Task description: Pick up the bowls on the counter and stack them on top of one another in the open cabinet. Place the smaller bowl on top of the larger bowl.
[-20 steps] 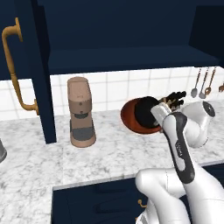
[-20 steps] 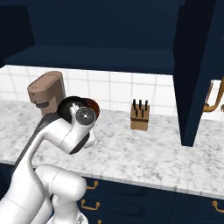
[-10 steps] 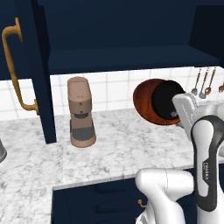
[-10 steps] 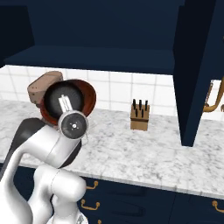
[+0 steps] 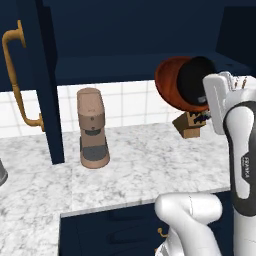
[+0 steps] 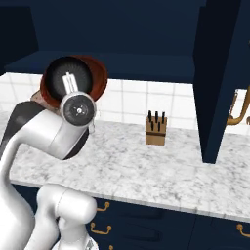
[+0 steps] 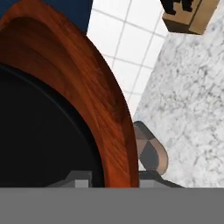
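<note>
The larger bowl (image 5: pixel 171 85), glossy reddish-brown, hangs in the air tilted on its edge, level with the front of the cabinet shelf (image 5: pixel 115 70). The smaller bowl (image 5: pixel 194 79), black, sits nested inside it. My gripper (image 7: pixel 116 181) is shut on the brown bowl's rim, one finger inside by the black bowl (image 7: pixel 35 140) and one outside the brown wall (image 7: pixel 87 87). From the right, the black bowl (image 6: pixel 66 73) and the brown rim (image 6: pixel 99 78) show just above my wrist. The marble counter (image 5: pixel 140 160) lies well below.
A tan coffee machine (image 5: pixel 92 127) stands on the counter left of the bowls. A wooden knife block (image 6: pixel 156 129) sits against the tiled wall. The open cabinet door (image 5: pixel 42 75) with its brass handle (image 5: pixel 17 85) hangs at the left; another navy door (image 6: pixel 219 78) stands at the right.
The arm has risen, carrying both nested bowls from just above the counter up to shelf height. The bowls have tipped further onto their edge.
</note>
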Controlling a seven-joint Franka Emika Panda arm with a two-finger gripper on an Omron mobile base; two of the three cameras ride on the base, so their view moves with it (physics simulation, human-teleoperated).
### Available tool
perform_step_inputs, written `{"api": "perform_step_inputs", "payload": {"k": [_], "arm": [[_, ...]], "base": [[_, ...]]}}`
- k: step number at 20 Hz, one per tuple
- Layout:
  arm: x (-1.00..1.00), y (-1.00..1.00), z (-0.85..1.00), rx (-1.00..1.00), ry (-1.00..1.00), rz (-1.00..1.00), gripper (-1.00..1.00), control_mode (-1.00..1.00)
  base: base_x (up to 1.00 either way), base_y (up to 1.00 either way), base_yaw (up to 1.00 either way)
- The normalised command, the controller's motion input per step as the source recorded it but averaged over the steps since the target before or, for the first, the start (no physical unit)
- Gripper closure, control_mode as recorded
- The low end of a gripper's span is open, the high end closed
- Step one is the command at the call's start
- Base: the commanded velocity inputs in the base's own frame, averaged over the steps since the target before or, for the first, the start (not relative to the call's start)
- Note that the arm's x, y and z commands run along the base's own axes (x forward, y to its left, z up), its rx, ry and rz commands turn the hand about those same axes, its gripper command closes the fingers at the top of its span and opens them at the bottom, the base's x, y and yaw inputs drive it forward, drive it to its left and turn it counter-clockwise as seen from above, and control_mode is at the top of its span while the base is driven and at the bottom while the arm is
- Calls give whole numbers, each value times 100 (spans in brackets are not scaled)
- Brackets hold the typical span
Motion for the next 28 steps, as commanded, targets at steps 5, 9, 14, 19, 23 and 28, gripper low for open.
{"api": "perform_step_inputs", "payload": {"k": [5,9,14,19,23,28], "arm": [[100,-3,57,2,15,-3,100,-100],[100,0,34,0,11,-4,100,-100],[94,0,2,0,9,-2,100,-100],[69,0,-27,-4,4,-2,100,-100],[73,0,-14,-3,5,-4,100,-100],[58,0,0,0,0,-4,100,-100]], "base": [[0,0,0],[0,0,0],[0,0,0],[0,0,0],[0,0,0],[0,0,0]]}}
